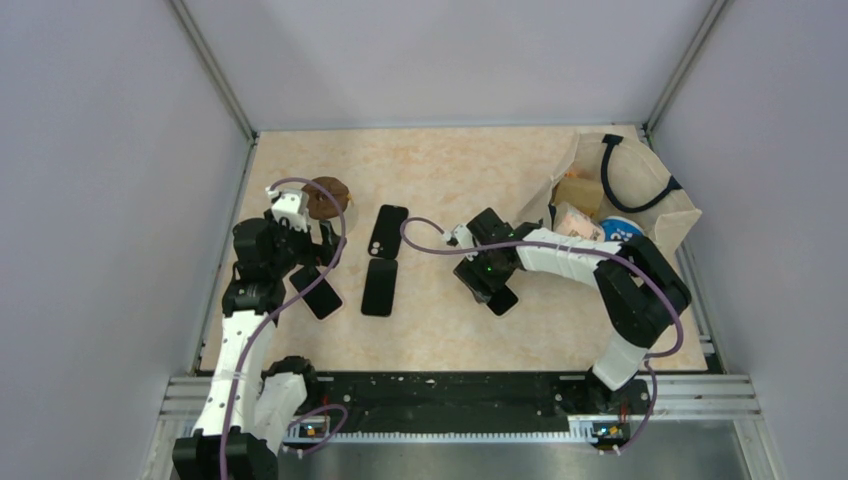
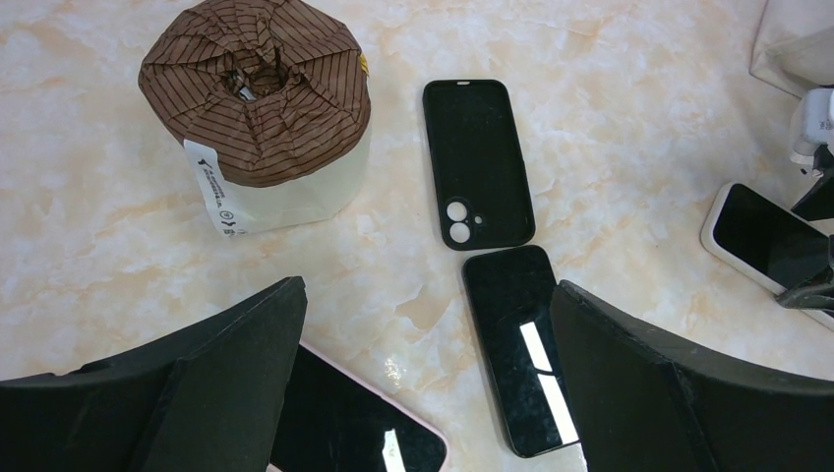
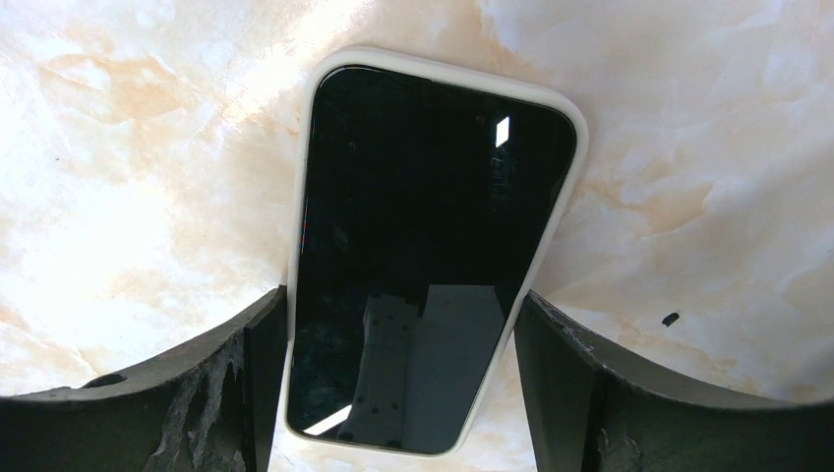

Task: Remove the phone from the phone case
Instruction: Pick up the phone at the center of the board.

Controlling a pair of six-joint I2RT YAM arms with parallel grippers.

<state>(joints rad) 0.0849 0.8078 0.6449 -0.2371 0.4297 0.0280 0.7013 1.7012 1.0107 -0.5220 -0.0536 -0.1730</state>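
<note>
Table (image 1: pixel 450 170), marbled beige, carries three phones. We log the white-cased phone (image 3: pixel 433 256) lying flat, screen up, right of centre, fully seated in its white case. The right gripper (image 3: pixel 403 329) is down over it. Its fingers (image 3: pixel 197 393) straddle the case, one at each long edge, and we cannot tell whether they press on it or only stand beside it. The left gripper (image 2: pixel 425 315) hangs over the table's left part, jaws spread wide with nothing clamped. Under one of its fingers lies the pink-cased phone (image 2: pixel 354 428), screen up and partly hidden. Beside the other finger lies the black phone (image 2: pixel 511 339), bare and screen up. Just beyond that phone, end to end and nearly touching, we find the black case (image 2: pixel 478 162), empty, inside facing up, camera cut-out at the end nearest the phone. Near the case, toward the table's left edge, stands the paper roll (image 2: pixel 258 108), upright, wrapped in brown striped paper. At the far right corner sits the beige bag (image 1: pixel 563 170) with black handles and some packages inside, which we cannot identify.
</note>
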